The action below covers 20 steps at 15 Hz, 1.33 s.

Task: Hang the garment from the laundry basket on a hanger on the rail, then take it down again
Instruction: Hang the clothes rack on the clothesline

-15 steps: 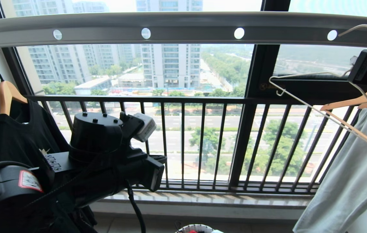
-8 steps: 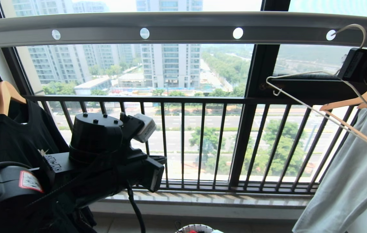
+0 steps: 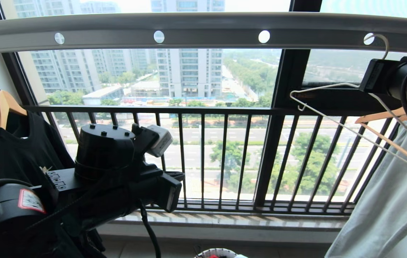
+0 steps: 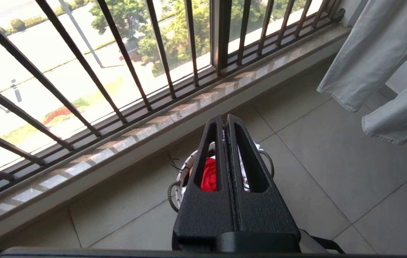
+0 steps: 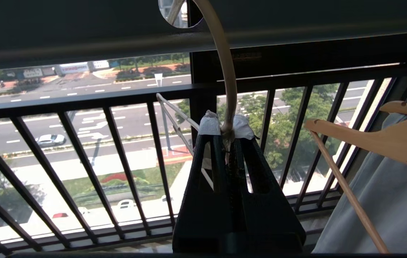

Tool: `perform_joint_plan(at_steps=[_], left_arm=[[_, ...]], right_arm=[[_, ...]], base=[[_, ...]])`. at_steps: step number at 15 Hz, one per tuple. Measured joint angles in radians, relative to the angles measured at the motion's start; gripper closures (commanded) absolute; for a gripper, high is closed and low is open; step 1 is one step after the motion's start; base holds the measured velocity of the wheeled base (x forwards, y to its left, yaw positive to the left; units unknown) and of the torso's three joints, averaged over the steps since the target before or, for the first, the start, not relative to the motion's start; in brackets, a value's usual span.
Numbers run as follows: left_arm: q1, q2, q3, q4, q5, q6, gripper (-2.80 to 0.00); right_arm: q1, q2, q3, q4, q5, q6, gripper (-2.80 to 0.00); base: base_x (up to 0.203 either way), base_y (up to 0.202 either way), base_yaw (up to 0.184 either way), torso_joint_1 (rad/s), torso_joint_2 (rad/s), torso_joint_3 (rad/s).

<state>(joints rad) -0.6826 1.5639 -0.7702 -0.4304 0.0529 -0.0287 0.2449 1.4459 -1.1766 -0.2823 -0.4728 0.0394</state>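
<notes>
At the upper right of the frame, the right gripper (image 5: 226,138) is clamped on the neck of the hanger (image 3: 336,118), whose hook tip sits in a hole of the rail (image 3: 203,30). The hanger's long bar slants from upper left down to lower right. The left gripper (image 4: 226,123), pressed shut and empty, hangs lower left above the laundry basket (image 4: 174,186), where the red garment (image 4: 208,175) lies.

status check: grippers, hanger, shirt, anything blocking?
Right gripper shut on wire hanger, hook at rail hole. Left gripper shut, empty, above laundry basket. Red garment in basket. Wooden hanger close beside.
</notes>
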Motion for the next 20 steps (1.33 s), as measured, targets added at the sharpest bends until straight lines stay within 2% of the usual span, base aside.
perform_joint_plan(at_steps=[5, 20], left_arm=[[0.000, -0.010, 0.000, 0.000, 0.000, 0.000, 0.00], [0.000, -0.010, 0.000, -0.001, -0.001, 0.000, 0.00]], right_arm=[[0.004, 0.032, -0.023, -0.001, 0.000, -0.027, 0.00], [0.011, 0.048, -0.006, 0.000, -0.003, -0.026, 0.00]], base=[[0.000, 0.000, 0.000, 0.000, 0.00, 0.000], [0.000, 0.000, 0.000, 0.000, 0.00, 0.000]])
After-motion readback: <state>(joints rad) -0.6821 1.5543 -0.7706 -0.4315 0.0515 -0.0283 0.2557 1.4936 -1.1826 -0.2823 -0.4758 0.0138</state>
